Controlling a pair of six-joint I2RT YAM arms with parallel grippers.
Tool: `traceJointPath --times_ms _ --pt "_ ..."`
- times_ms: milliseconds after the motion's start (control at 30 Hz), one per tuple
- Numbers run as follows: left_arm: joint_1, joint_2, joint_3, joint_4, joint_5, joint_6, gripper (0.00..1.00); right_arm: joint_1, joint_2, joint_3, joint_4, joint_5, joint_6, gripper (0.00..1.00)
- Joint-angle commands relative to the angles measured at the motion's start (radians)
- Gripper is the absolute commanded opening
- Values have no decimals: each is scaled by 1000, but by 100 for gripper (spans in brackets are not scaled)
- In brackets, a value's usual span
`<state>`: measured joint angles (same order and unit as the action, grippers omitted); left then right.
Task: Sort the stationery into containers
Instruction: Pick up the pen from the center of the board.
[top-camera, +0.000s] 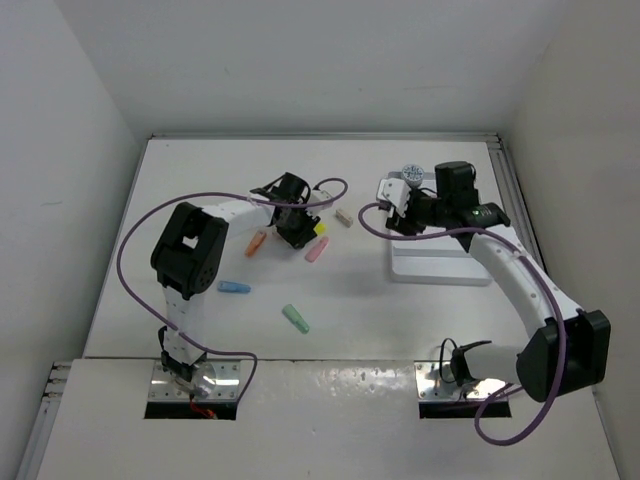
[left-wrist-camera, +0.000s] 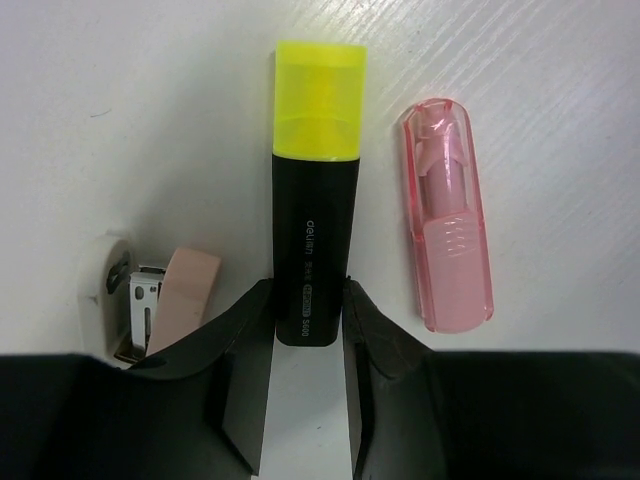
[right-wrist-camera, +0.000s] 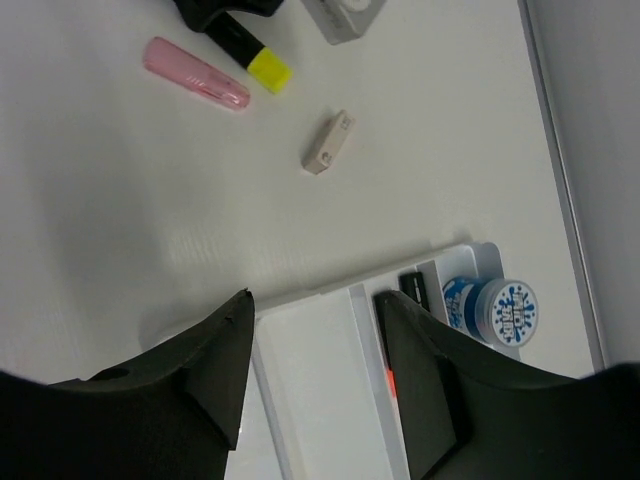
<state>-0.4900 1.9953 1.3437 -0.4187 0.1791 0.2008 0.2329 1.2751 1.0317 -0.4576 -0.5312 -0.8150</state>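
Observation:
A black marker with a yellow cap (left-wrist-camera: 315, 200) lies on the table, and my left gripper (left-wrist-camera: 305, 310) is shut on its black end; it also shows in the top view (top-camera: 320, 228). A pink stub (left-wrist-camera: 447, 220) lies right beside it. My right gripper (right-wrist-camera: 315, 350) is open and empty over the white divided tray (right-wrist-camera: 310, 400). The tray holds a blue-white pot (right-wrist-camera: 490, 310) and a black marker with an orange end (right-wrist-camera: 412, 285), partly hidden by my finger. A beige block (right-wrist-camera: 328, 142) lies on the table. Orange (top-camera: 256, 243), blue (top-camera: 234, 288) and green (top-camera: 295, 319) stubs lie loose.
A small white and beige item (left-wrist-camera: 150, 300) lies close to my left gripper's left jaw. The tray (top-camera: 440, 265) sits at the right of the table, near the raised right edge (top-camera: 510, 190). A purple cable (top-camera: 340, 185) loops above the left gripper.

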Motion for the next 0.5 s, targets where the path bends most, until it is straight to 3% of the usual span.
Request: traceJointPath --times_ms 0,67,267,467 --pt "2 -2 18 -55 64 -12 10 46 -29 -13 -1 -27 -85 54" --pt "24 -57 32 -80 127 -30 8 66 -31 -10 -7 -29 -119 54" --pt "70 -142 97 -187 510 -95 3 184 -7 -12 -10 -21 -234 54" --pt "68 -170 114 -242 690 -147 2 279 61 13 -30 -9 -352 55"
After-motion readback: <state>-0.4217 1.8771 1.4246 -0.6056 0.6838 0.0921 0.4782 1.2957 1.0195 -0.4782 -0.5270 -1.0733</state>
